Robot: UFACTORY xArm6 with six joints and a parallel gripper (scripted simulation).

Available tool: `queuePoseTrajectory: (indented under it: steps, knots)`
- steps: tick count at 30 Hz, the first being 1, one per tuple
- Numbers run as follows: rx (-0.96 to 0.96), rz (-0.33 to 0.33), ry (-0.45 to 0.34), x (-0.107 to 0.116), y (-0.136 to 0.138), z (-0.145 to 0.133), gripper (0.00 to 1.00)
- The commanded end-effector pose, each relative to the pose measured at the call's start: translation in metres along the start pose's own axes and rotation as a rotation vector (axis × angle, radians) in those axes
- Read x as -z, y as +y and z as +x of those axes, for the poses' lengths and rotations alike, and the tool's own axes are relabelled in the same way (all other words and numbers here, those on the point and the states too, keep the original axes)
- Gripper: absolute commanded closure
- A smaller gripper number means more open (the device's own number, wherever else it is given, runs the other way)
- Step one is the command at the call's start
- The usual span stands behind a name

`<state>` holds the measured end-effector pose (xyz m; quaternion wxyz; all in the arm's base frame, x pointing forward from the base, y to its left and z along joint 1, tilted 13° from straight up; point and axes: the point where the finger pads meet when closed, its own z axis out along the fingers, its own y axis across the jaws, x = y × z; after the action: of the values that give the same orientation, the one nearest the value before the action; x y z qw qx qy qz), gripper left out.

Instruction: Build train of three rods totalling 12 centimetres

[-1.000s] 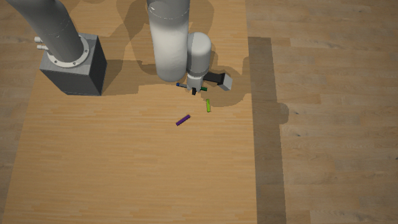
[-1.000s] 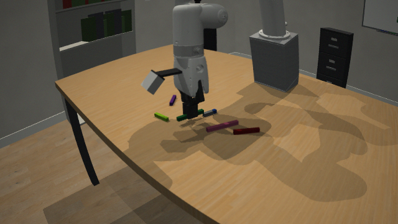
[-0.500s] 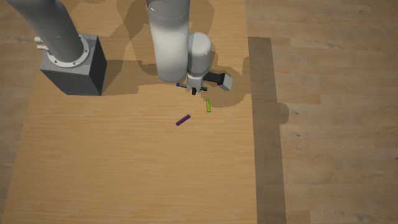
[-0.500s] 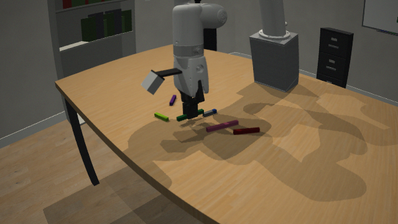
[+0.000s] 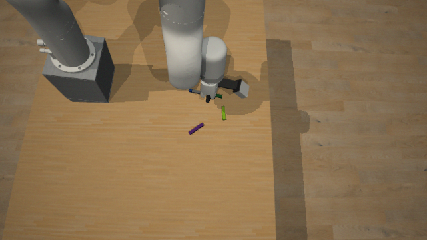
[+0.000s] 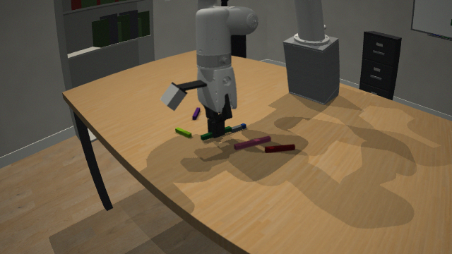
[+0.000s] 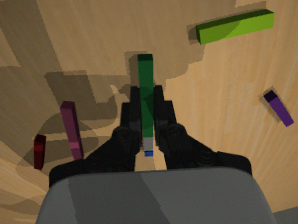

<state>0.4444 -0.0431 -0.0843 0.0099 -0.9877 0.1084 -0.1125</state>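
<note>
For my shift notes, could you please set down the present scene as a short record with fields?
claw: closed on the green rod
green rod: between the fingers, in line with grey and blue
grey rod: between green and blue
blue rod: outer end of the line
loose rods: lime, purple, pink, red
line's colour lengths: 8 + 3 + 1 = 12
exact gaps: cannot tell
left to do: letting go
</note>
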Motion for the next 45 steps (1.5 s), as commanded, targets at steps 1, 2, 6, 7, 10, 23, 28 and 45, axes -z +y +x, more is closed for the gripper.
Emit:
queuePoseTrajectory:
  steps: [1, 2, 6, 7, 10, 23, 28, 45]
  knots:
    - [0.0, -0.001, 0.004, -0.0024, -0.0002, 0.0014, 0.96]
    - [0.0, -0.001, 0.004, -0.003, -0.0002, 0.0014, 0.96]
    - [0.0, -0.001, 0.004, -0.0039, -0.0002, 0.0013, 0.96]
    - [0.0, -0.001, 0.004, -0.0042, -0.0002, 0.0013, 0.96]
    - [0.0, -0.001, 0.004, -0.0044, -0.0002, 0.0013, 0.96]
    - [0.0, -0.001, 0.004, -0.0044, -0.0002, 0.0013, 0.96]
    - [0.0, -0.001, 0.004, -0.0044, -0.0002, 0.0013, 0.96]
    - [0.0, -0.001, 0.004, -0.0044, -0.0002, 0.0013, 0.92]
